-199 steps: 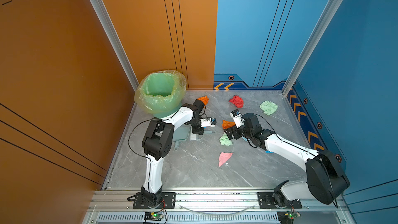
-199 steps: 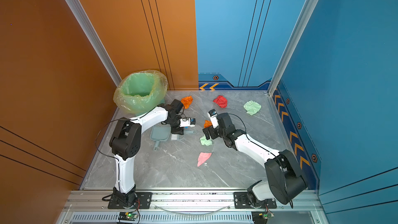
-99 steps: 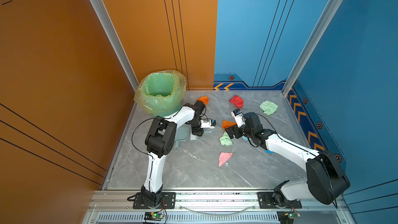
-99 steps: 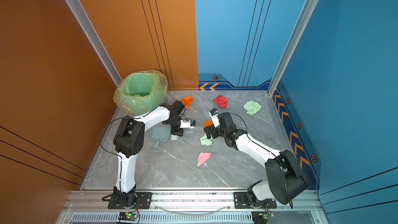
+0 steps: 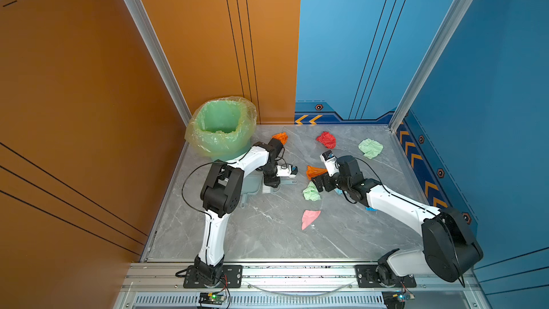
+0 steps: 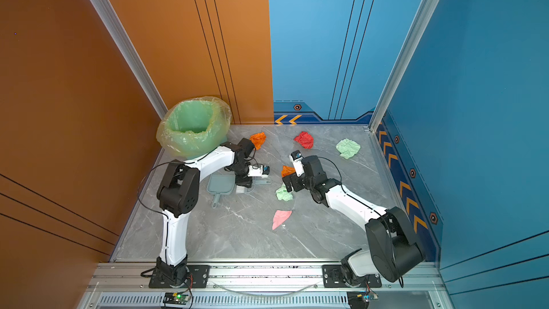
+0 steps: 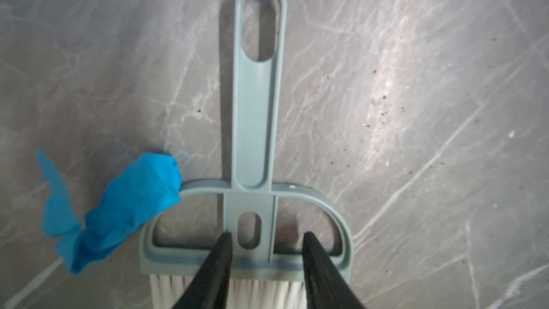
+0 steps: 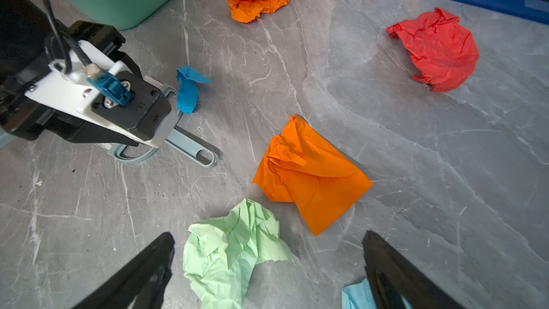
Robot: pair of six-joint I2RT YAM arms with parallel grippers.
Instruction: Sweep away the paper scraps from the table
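Observation:
My left gripper [image 7: 266, 234] hangs over the pale blue brush [image 7: 255, 132], which lies flat on the table [image 5: 267, 239]. Its jaws are part-open astride the brush's neck, with a gap on one side. A blue scrap [image 7: 118, 203] touches the brush head. My right gripper [image 8: 269, 237] stands wide open low over a pale green scrap [image 8: 231, 251], with a folded orange scrap [image 8: 312, 173] just beyond. Farther off lie a crumpled orange scrap [image 5: 280, 137], a red one [image 5: 326, 139], another pale green one [image 5: 370, 148] and a pink one [image 5: 310, 218].
The dustpan [image 6: 221, 187] lies beside the brush's bristles, under my left arm. A green-lined bin [image 5: 222, 126] stands in the back left corner. Small blue pieces [image 5: 370, 208] lie under my right arm. Walls close the table on three sides.
My left arm's elbow has shifted slightly to the right. Both grippers, the brush and the scraps are almost where they were.

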